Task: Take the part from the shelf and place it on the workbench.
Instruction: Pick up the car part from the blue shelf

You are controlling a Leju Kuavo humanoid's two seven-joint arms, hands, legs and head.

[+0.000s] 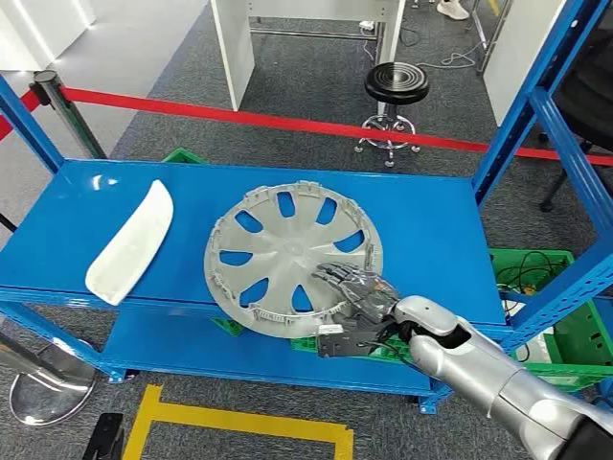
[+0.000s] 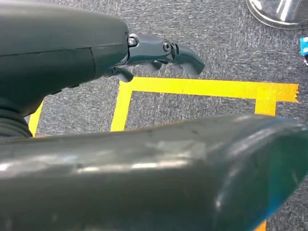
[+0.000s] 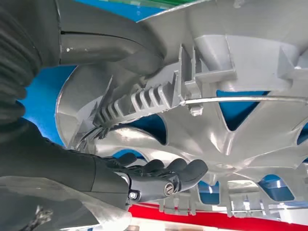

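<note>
A silver-grey wheel cover (image 1: 289,254) with several spoke openings lies on the blue shelf (image 1: 434,230), its near edge jutting past the shelf's front lip. My right hand (image 1: 354,307) is open at its near right rim, dark fingers over the top face. In the right wrist view the ribbed underside of the wheel cover (image 3: 236,57) sits between thumb and fingers (image 3: 163,175). A white curved trim piece (image 1: 131,241) lies at the shelf's left. My left hand (image 2: 156,50) hangs over the floor, fingers stretched out and holding nothing.
Blue shelf uprights (image 1: 528,105) rise at right and left. Green crates (image 1: 571,335) sit below and to the right of the shelf. A red barrier tape (image 1: 289,123) and a black stool (image 1: 396,86) stand beyond. Yellow floor tape (image 1: 238,422) marks the near floor.
</note>
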